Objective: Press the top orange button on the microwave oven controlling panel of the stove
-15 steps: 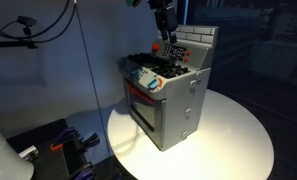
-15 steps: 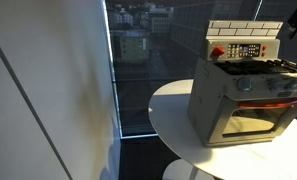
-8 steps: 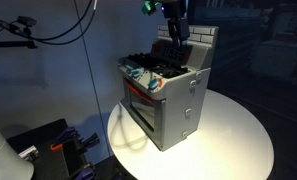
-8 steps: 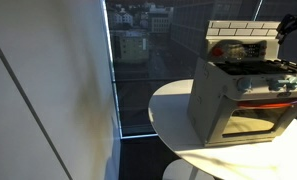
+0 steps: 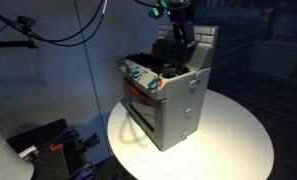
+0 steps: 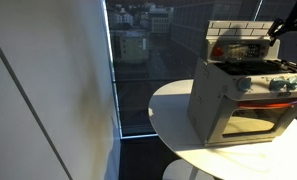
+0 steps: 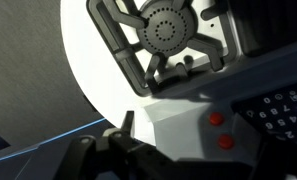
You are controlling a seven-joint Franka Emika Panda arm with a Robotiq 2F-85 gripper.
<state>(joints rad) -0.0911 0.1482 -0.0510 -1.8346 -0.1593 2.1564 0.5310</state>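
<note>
Toy stove (image 5: 168,95) on round white surface (image 5: 238,135); gripper (image 5: 182,38), upper centre, close to its control panel (image 6: 243,49). Fingers open.

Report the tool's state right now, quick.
Tool: open; it hangs close to the control panel.

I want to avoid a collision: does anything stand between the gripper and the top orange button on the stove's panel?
Nothing visible does. In an exterior view the gripper hangs by the stove's back panel; in the wrist view both orange buttons lie uncovered beside the keypad.
</note>
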